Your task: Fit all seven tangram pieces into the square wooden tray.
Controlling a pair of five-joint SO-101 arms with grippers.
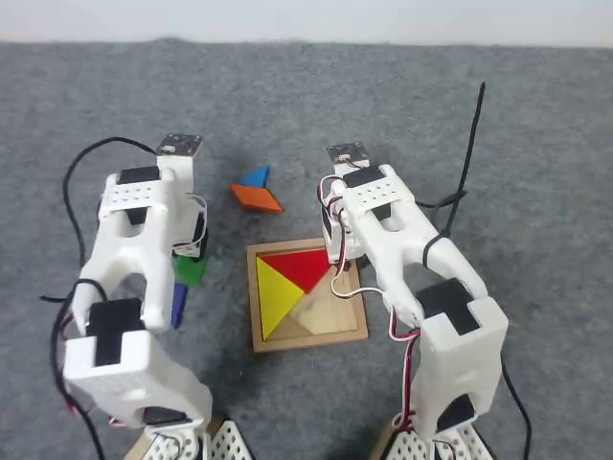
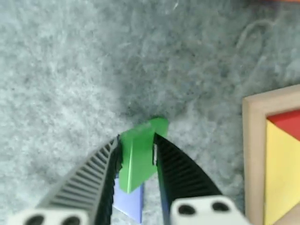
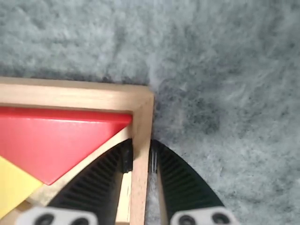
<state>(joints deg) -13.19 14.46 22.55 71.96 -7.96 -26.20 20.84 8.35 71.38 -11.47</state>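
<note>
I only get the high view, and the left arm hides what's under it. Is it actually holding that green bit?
Observer: Yes. The left wrist view shows the left jaws shut on the green piece, pinching its flat faces.
Operator: What's the right arm doing at the tray?
Observer: The right jaws straddle the wooden tray at its wall near a corner, one jaw inside, one outside, shut on it.
Operator: Anything else near the green one?
Observer: A blue piece lies on the carpet right in front of it, between the left jaws.
</note>
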